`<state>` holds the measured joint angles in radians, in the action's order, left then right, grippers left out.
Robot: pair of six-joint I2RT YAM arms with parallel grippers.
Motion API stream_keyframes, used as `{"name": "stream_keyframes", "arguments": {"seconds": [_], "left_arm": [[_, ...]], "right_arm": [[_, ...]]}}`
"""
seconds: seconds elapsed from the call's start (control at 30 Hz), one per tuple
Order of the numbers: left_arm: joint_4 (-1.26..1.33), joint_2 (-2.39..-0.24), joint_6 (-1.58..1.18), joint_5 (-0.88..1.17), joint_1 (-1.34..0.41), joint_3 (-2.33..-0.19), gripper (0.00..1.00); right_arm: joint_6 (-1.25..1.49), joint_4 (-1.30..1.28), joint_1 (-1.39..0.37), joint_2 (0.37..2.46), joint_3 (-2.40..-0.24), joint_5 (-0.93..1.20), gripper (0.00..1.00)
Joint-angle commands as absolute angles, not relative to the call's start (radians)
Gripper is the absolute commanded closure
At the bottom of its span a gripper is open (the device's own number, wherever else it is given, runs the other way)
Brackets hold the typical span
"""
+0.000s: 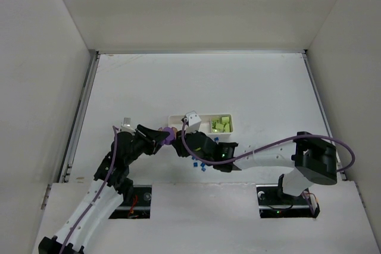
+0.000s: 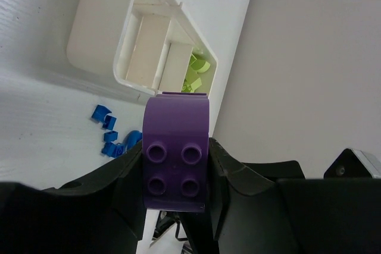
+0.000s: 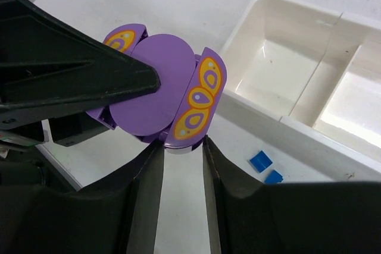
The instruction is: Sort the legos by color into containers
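Note:
A chunky purple-and-orange piece (image 3: 161, 87) with butterfly markings hangs above the table between both arms. My left gripper (image 2: 177, 147) is shut on its studded purple brick part (image 2: 177, 153). From the other side, my right gripper (image 3: 181, 146) is opening at the piece's lower edge. In the top view the piece (image 1: 170, 135) sits at the white tray's left end, with the left gripper (image 1: 162, 137) and right gripper (image 1: 180, 142) on either side. The tray (image 1: 208, 116) holds yellow-green legos (image 1: 221, 124) in its right compartment. Small blue legos (image 1: 199, 162) lie on the table in front of it.
The tray's two nearer compartments (image 3: 271, 75) show no bricks inside. Two blue bricks (image 3: 262, 162) lie just outside its near wall (image 3: 262, 117). More blue bricks (image 2: 110, 135) are scattered beside the tray's end (image 2: 95, 40). White walls enclose the table on three sides.

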<state>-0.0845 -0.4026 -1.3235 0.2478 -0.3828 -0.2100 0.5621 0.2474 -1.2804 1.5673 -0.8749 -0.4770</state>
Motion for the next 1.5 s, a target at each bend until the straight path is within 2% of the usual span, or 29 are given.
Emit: {"name": "stream_keyframes", "arguments": {"seconds": [0.0, 0.07, 0.1, 0.23, 0.47, 0.67, 0.9, 1.3, 1.47], "left_arm": [[-0.012, -0.407, -1.364, 0.284, -0.363, -0.201, 0.85], [-0.006, -0.405, -1.356, 0.284, -0.355, -0.201, 0.88], [-0.006, -0.402, -1.353, 0.284, -0.351, -0.201, 0.89], [0.002, -0.394, -1.335, 0.282, -0.337, -0.21, 0.9], [0.096, -0.408, -1.325, 0.308, -0.337, -0.248, 0.9], [0.207, -0.413, -1.335, 0.342, -0.373, -0.264, 0.9], [0.32, -0.405, -1.33, 0.35, -0.433, -0.241, 0.89], [0.419, -0.453, -1.348, 0.337, -0.472, -0.215, 0.88], [0.39, -0.419, -1.348, 0.327, -0.455, -0.203, 0.91]], "right_arm": [[0.571, 0.341, -1.286, 1.551, -0.876, -0.508, 0.61], [0.571, 0.341, -1.286, 1.537, -0.864, -0.506, 0.52], [0.569, 0.339, -1.286, 1.523, -0.855, -0.497, 0.44], [0.565, 0.334, -1.282, 1.433, -0.798, -0.465, 0.24], [0.638, 0.414, -1.159, 1.223, -0.66, -0.283, 0.06], [0.816, 0.627, -1.02, 1.235, -0.603, -0.088, 0.01], [1.018, 0.848, -0.93, 1.351, -0.558, 0.058, 0.06], [1.186, 1.222, -0.921, 1.512, -0.496, 0.144, 0.5], [1.203, 1.252, -0.901, 1.509, -0.459, 0.121, 0.56]]}}
